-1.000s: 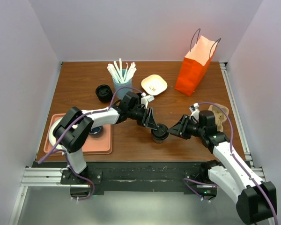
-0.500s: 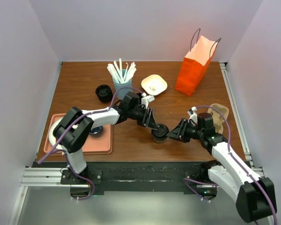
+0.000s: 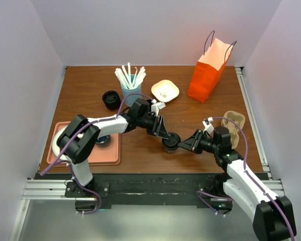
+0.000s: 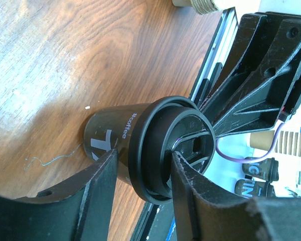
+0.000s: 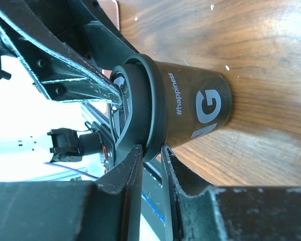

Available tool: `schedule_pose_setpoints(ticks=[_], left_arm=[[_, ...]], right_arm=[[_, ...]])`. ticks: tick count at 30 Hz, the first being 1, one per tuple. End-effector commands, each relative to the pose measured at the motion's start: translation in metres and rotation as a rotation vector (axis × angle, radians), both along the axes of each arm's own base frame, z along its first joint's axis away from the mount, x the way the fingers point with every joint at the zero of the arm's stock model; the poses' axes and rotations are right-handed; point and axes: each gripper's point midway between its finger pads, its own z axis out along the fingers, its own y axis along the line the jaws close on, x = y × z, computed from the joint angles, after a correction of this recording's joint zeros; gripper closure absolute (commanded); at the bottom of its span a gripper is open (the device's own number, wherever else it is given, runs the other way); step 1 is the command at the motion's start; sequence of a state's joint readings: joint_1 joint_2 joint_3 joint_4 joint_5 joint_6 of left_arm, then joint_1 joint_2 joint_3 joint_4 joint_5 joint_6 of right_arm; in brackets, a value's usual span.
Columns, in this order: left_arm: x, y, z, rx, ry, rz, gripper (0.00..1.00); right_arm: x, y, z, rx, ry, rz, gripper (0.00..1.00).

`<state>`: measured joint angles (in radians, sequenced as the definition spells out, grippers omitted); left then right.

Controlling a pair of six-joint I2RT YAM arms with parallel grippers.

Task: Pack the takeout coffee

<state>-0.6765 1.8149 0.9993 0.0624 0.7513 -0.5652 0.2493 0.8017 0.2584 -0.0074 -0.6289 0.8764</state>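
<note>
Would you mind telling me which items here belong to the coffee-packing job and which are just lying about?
Job: black lidded takeout cup; orange paper bag, likely the destination; brown cardboard cup carrier, possibly.

Lying about: light blue tumbler of white straws; cream dish; black round container; pink tray holding dark mug.

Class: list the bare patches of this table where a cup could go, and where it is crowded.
Free: the back-left corner behind the pink tray; the strip between cream dish, orange bag and cup carrier. Crowded: the front centre, where left gripper and right gripper meet at the takeout coffee.
</note>
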Motion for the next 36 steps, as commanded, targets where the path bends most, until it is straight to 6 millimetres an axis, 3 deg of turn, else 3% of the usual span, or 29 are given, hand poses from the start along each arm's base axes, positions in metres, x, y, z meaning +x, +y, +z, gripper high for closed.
schedule_pose_setpoints(ticks=[1,7,13,18,26,29,36], left_arm=[[-0.053,0.093,-0.140,0.577,0.156,0.049,0.52],[-0.057,0.093,-0.143,0.586,0.172,0.040,0.52],[-0.059,0.095,-0.147,0.605,0.185,0.043,0.52],[-0.058,0.097,-0.149,0.625,0.188,0.049,0.52],[-0.059,0.098,-0.150,0.633,0.194,0.051,0.52],[-0.058,0.097,-0.149,0.633,0.193,0.054,0.52],[-0.056,0.097,-0.147,0.636,0.184,0.051,0.52]], right_arm=[[-0.012,-0.023,-0.060,-0.126,0.100,-0.115,0.86],[-0.024,-0.028,-0.087,-0.128,0.149,-0.148,0.88],[-0.028,-0.045,-0.099,-0.210,0.197,-0.232,0.80],[-0.035,-0.058,-0.113,-0.292,0.278,-0.281,0.83],[-0.044,-0.052,-0.120,-0.417,0.326,-0.228,0.82],[-0.041,-0.050,-0.114,-0.421,0.327,-0.236,0.78],[-0.001,-0.044,-0.040,-0.337,0.113,-0.307,0.73]])
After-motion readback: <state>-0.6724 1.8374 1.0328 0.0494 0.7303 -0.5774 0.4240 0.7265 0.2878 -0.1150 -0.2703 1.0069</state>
